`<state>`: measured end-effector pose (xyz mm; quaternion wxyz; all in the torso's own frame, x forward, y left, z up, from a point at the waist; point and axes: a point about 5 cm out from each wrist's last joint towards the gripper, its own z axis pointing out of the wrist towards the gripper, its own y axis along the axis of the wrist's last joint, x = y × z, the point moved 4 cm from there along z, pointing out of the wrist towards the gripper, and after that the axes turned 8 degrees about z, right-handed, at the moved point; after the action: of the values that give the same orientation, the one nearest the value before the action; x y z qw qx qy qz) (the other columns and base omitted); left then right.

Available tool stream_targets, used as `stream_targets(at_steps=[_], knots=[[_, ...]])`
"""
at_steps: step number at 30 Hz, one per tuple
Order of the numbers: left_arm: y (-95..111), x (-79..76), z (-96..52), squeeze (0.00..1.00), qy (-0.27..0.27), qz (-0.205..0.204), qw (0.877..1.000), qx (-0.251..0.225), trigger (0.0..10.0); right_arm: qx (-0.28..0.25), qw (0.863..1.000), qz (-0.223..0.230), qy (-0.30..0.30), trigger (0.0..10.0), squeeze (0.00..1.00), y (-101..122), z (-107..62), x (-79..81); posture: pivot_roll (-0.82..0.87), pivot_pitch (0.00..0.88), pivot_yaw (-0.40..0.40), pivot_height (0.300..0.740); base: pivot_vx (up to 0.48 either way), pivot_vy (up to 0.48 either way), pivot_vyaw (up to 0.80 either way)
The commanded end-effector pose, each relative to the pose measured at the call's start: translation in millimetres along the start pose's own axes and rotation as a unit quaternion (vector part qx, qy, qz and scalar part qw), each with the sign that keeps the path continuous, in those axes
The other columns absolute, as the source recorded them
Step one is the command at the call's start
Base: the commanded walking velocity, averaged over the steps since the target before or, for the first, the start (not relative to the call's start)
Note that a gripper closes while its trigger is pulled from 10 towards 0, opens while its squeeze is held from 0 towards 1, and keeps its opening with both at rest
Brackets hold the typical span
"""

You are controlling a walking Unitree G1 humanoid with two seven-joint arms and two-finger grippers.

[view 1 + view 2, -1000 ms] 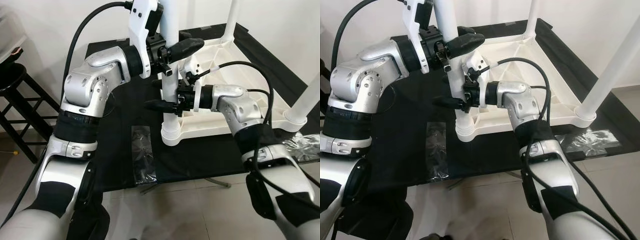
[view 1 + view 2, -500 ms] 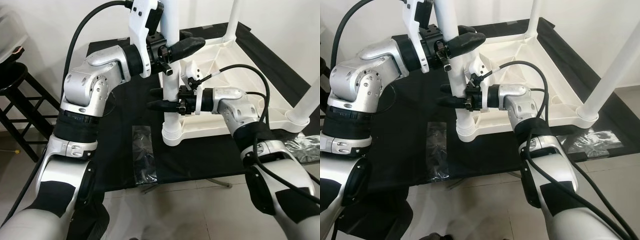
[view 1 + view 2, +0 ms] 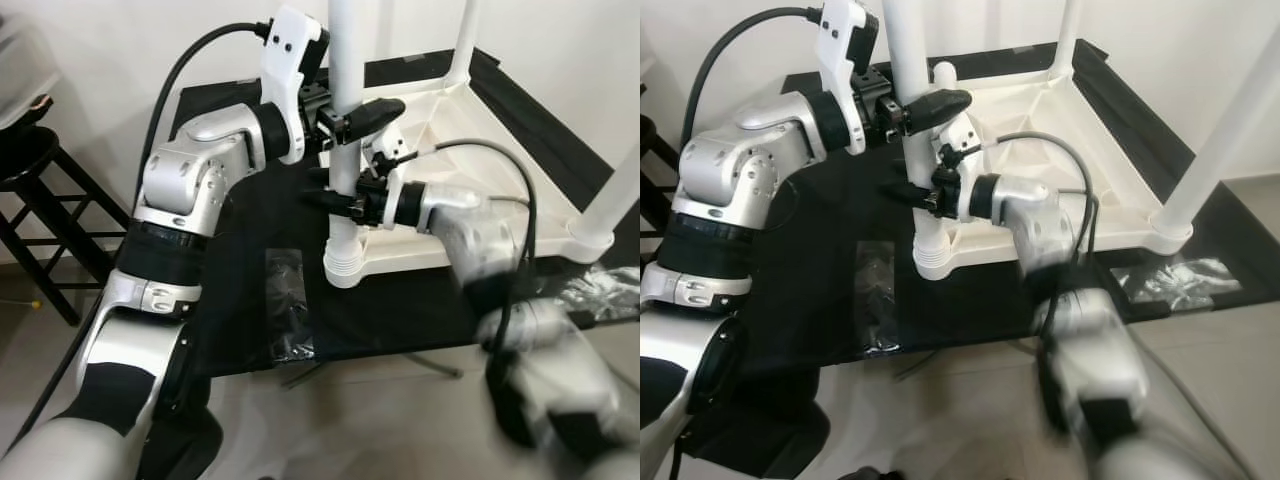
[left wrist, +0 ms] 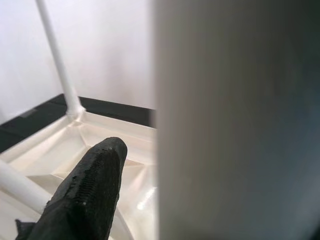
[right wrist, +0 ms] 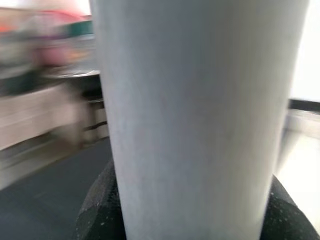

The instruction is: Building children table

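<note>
**Both pincers on the upright leg of the upturned children's table**

The left pincer (image 3: 352, 113) is open around the white table leg (image 3: 343, 60) high up, one black finger (image 4: 87, 192) lying along the near side of the tube. Just below it, the right pincer (image 3: 335, 197) grips the same leg, its fingers (image 5: 100, 210) pressed against both sides of the tube. The right forearm is blurred.

The leg stands upright, its long axis vertical, with its ribbed foot in the near left corner socket (image 3: 343, 268) of the white tabletop (image 3: 450, 130). The tabletop lies upside down, ribbed underside up, on a table covered in black cloth (image 3: 240, 250). Two more white legs stand upright in other corners: one at the far corner (image 3: 466, 40), one at the right corner (image 3: 612, 195).

No writing or labels can be read anywhere.

A clear plastic bag (image 3: 287, 320) lies flat on the cloth just left of the socket, its contents unclear. Another crumpled clear wrapper (image 3: 1175, 280) lies at the right edge. A dark wooden stool (image 3: 40, 200) stands on the floor to the left.
</note>
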<state>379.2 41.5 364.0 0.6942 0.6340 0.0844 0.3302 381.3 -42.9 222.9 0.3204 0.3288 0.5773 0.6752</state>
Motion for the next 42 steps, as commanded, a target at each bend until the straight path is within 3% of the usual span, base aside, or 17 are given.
stream_targets(at_steps=[1,2,7,16,17,22,23,24,25,27,28,31,36,37,39,40,42], knots=[[1,7.8,-3.9,0.00,0.013,0.008,1.000,0.007,10.0,0.068,0.993,0.043,-0.089,0.0,0.00,-44,-16.1,-13.8,-0.06,0.147,0.072,0.740,0.000,0.000,0.00],[-4,6.7,-3.0,0.00,0.009,0.005,1.000,0.015,10.0,0.022,0.987,0.085,-0.136,0.0,0.00,-31,-13.3,9.1,-0.07,0.138,0.095,0.740,0.000,0.000,0.00],[-7,3.7,0.6,0.00,0.005,0.005,1.000,0.019,10.0,-0.003,0.987,0.099,-0.126,0.0,0.00,-20,0.0,24.2,-0.06,0.132,0.087,0.740,0.000,0.000,0.00],[-10,1.9,1.6,0.00,0.004,0.006,1.000,0.023,10.0,0.000,0.990,0.081,-0.116,0.0,0.00,-12,1.7,26.4,-0.06,0.133,0.084,0.740,0.000,0.000,0.00],[-11,1.3,1.5,0.00,0.000,0.005,1.000,0.026,0.0,0.006,0.990,0.077,-0.121,0.0,0.00,-10,-2.6,29.9,-0.06,0.132,0.084,0.740,0.000,0.000,0.00],[-10,1.0,1.6,0.00,-0.002,0.004,1.000,0.025,0.0,0.010,0.990,0.076,-0.121,0.0,0.00,-9,-4.3,31.1,-0.06,0.131,0.083,0.740,0.000,0.000,0.00],[-10,1.3,1.6,0.00,-0.002,0.004,1.000,0.026,0.0,0.009,0.991,0.072,-0.113,1.2,0.00,-7,-3.5,32.1,-0.06,0.131,0.083,0.740,0.000,0.000,0.00],[-10,1.2,1.5,0.00,-0.002,0.005,1.000,0.028,0.0,-0.002,0.995,0.061,-0.072,10.0,0.00,0,0.0,37.0,-0.06,0.129,0.080,0.740,0.000,0.000,0.00],[-10,0.7,1.7,0.00,-0.004,0.007,1.000,0.028,0.0,-0.012,0.998,0.052,-0.039,10.0,0.32,7,2.5,39.4,-0.06,0.129,0.079,0.740,0.000,0.000,0.00],[-10,0.2,1.9,0.00,-0.005,0.007,1.000,0.029,0.0,-0.019,0.999,0.045,-0.017,10.0,0.32,11,3.8,40.6,-0.05,0.129,0.079,0.740,0.000,0.000,0.00],[-9,-0.5,2.2,0.00,-0.007,0.008,1.000,0.028,0.0,-0.023,0.997,0.048,0.047,10.0,1.00,18,5.2,45.7,-0.05,0.128,0.078,0.740,0.000,0.000,0.00],[-9,-1.8,2.3,0.00,-0.010,0.011,0.999,0.029,0.0,-0.011,0.986,0.003,0.168,10.0,1.00,32,5.2,34.3,-0.05,0.127,0.074,0.740,0.000,0.000,0.00],[-9,-2.5,2.1,0.00,-0.011,0.012,0.999,0.029,0.0,0.006,0.982,-0.010,0.190,10.0,1.00,31,4.0,26.3,-0.05,0.128,0.069,0.740,0.000,0.000,0.00],[-9,-3.1,1.9,0.00,-0.012,0.012,0.999,0.029,0.0,0.023,0.976,-0.020,0.214,10.0,0.62,29,1.7,19.5,-0.05,0.127,0.066,0.740,0.000,0.000,0.00],[-9,-3.1,1.9,0.00,-0.012,0.012,0.999,0.029,0.0,0.023,0.976,-0.020,0.214,10.0,0.62,29,1.7,19.5,-0.05,0.127,0.066,0.740,0.000,0.000,0.00],[-9,-3.9,1.6,0.00,-0.014,0.012,0.999,0.029,0.0,0.044,0.974,-0.034,0.220,10.0,0.00,26,2.2,4.4,-0.04,0.129,0.067,0.740,0.000,0.000,0.00],[-9,-4.7,1.1,0.00,-0.016,0.013,0.999,0.030,0.0,0.063,0.971,-0.041,0.227,10.0,0.00,23,2.2,-7.8,-0.04,0.128,0.068,0.740,0.000,0.000,0.00]])
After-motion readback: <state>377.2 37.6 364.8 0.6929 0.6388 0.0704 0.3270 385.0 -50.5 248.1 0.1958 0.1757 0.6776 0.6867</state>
